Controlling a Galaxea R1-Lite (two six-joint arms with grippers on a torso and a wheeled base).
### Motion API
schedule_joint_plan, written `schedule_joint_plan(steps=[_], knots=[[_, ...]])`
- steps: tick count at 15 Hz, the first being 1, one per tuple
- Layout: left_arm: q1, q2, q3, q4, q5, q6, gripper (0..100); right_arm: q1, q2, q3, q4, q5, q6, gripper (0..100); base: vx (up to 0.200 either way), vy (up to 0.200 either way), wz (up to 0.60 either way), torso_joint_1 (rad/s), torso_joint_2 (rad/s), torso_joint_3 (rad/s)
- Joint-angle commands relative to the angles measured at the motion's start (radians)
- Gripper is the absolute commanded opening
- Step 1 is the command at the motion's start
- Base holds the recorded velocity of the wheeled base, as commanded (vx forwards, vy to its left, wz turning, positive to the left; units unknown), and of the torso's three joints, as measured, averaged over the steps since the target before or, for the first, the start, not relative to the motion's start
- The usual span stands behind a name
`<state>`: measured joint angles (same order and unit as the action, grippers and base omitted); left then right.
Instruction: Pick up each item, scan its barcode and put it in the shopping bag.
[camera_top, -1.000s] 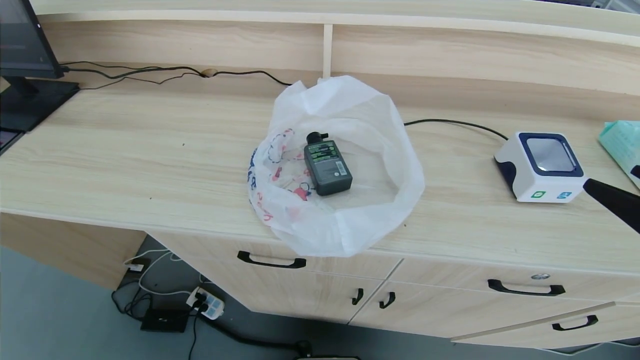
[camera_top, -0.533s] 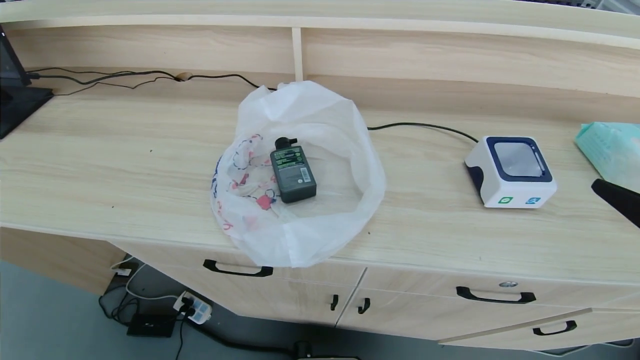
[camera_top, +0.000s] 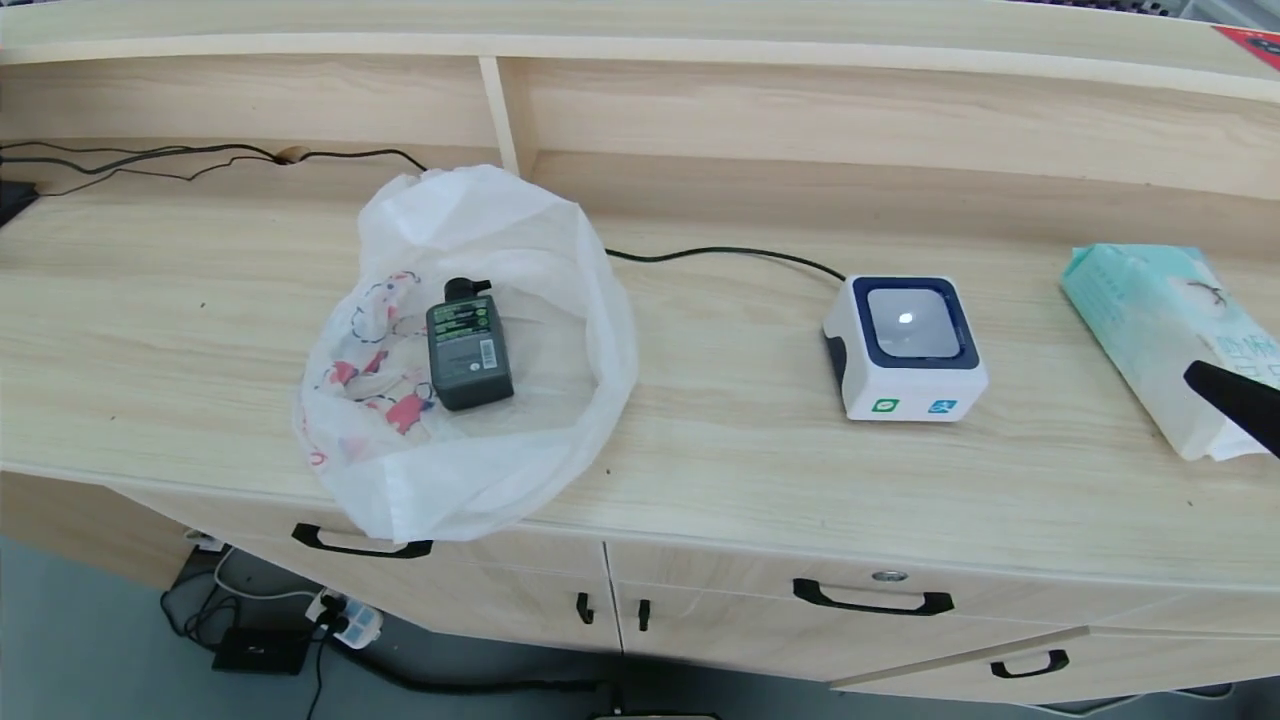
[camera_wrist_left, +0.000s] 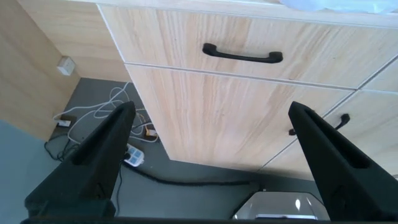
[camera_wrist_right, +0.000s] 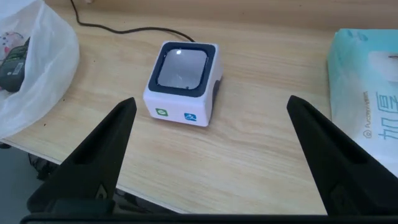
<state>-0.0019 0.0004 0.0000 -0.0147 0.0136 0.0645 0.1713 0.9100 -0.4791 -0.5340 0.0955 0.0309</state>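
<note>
my right fingers (camera_wrist_right: 93, 162), spread wide and empty, hover at the near end of the pale green tissue pack (camera_top: 1140, 320). it lies flat on the counter (camera_top: 750, 460), just off their right side, long axis running away from them. soft printed wrap. my left fingers (camera_wrist_left: 93, 162), also wide, hang by the drawers (camera_wrist_left: 242, 93), well apart from it.

Dark bottle (camera_top: 468, 345) lies in the open shopping bag (camera_top: 555, 250) at left; barcode scanner (camera_top: 905, 350) stands right of it, teal tissue pack (camera_top: 1150, 320) farthest right
</note>
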Motion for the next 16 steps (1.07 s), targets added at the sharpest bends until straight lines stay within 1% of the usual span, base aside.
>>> schedule_joint_plan(steps=[1,2,5,9,10,11,12,13,14,15,16], knots=[[0.000,0.000,0.000,-0.001,0.000,0.000,100,0.001,0.007,-0.010,-0.001,0.003,0.017,100,0.000,-0.200,0.00,0.002,0.01,-0.002],[0.000,0.000,0.000,-0.001,0.000,0.000,100,-0.003,0.015,-0.024,-0.001,0.004,0.032,100,0.000,-0.200,0.00,0.002,0.00,0.007],[0.000,0.000,0.000,-0.001,0.000,0.000,100,-0.075,0.033,-0.053,-0.001,0.007,0.040,100,0.000,-0.200,0.00,0.001,0.01,0.002],[0.000,0.000,0.000,-0.004,0.000,-0.003,100,-0.116,0.046,-0.064,0.000,0.009,0.040,100,0.000,-0.200,0.00,0.004,0.00,-0.002],[0.000,0.000,0.000,-0.004,0.000,-0.005,100,-0.151,0.056,-0.068,0.002,0.024,0.034,100,0.000,0.000,0.00,0.000,0.00,0.000],[0.000,0.000,0.000,-0.004,0.000,-0.005,100,-0.190,0.078,-0.084,0.002,0.072,0.007,100,0.000,0.000,0.00,0.000,0.00,0.000],[0.000,0.000,0.000,-0.004,0.000,-0.005,100,-0.225,0.112,-0.121,0.011,0.119,-0.048,100,0.000,0.000,0.00,0.000,0.00,0.000],[0.000,0.000,0.000,-0.004,0.000,-0.005,100,-0.236,0.156,-0.182,0.042,0.170,-0.100,100,0.000,0.000,0.00,0.000,0.00,0.000],[0.000,0.000,0.000,-0.004,0.000,-0.005,100,-0.234,0.182,-0.230,0.075,0.196,-0.126,100,0.000,0.000,0.00,0.000,0.00,0.000],[0.000,0.000,0.000,-0.004,0.000,-0.005,100,-0.223,0.242,-0.314,0.170,0.207,-0.183,100,0.000,0.000,0.00,0.000,0.00,0.000],[0.000,0.000,0.000,-0.004,0.000,-0.003,100,-0.223,0.290,-0.368,0.220,0.207,-0.236,100,0.000,0.000,0.00,0.000,0.00,0.000]])
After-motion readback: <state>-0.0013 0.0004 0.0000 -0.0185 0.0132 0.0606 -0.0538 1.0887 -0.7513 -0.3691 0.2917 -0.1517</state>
